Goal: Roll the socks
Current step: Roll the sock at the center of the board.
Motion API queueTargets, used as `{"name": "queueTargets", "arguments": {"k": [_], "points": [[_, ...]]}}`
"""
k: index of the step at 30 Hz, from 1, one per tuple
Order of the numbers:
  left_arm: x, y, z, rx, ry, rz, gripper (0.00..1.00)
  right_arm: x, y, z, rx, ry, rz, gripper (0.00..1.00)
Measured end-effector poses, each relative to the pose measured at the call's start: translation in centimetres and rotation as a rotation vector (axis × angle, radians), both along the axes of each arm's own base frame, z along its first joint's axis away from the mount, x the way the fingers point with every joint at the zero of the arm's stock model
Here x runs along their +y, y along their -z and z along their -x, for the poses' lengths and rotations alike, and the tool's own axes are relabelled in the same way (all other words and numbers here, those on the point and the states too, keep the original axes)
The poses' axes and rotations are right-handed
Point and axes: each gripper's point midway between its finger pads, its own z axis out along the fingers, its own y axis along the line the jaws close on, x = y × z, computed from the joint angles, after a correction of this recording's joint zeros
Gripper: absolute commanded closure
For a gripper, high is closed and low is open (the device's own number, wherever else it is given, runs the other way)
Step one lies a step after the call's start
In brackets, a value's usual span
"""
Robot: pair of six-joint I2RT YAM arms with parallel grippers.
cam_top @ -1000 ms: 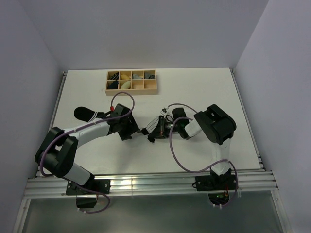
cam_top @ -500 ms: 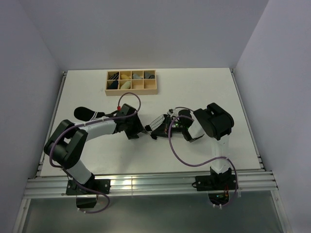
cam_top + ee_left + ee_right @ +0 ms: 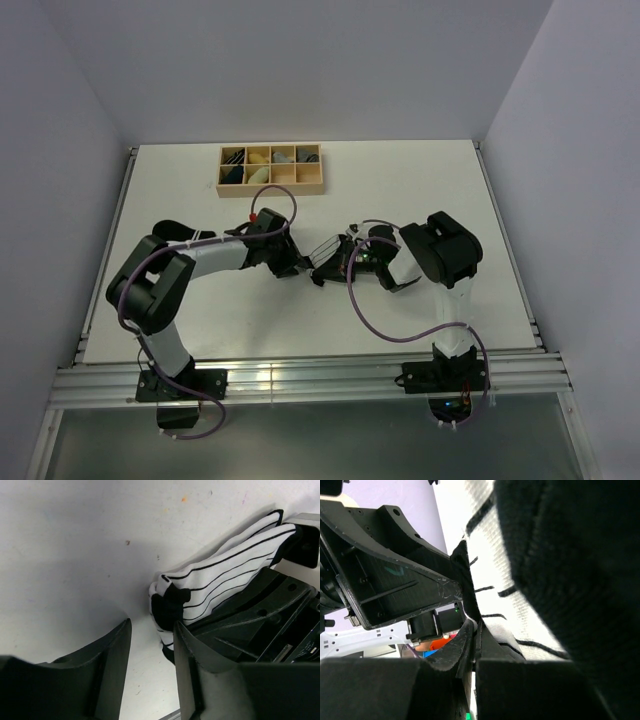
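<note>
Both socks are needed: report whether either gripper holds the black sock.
No, the black sock lies flat on the table by the left arm, with nothing gripping it.

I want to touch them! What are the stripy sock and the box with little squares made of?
The striped sock looks like soft knitted fabric, maybe cotton: it wrinkles, and the right wrist view shows a fine knit. The box looks like pale, unpainted wood with a matte finish and thin dividers.

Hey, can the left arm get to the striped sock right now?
Probably yes: the left hand is open beside the folded end of the striped sock, nothing between them. The right hand, shut on the same sock, crowds that side.
</note>
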Motion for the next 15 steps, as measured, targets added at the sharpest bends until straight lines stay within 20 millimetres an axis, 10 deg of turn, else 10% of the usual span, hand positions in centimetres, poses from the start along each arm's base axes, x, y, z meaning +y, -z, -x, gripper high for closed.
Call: {"name": "queueTargets", "arguments": {"k": [15], "points": [[-1.7, 0.7, -1.5, 0.025, 0.015, 0.008, 0.99, -0.4, 0.4, -0.2, -0.024, -0.009, 0.038, 0.90]]}}
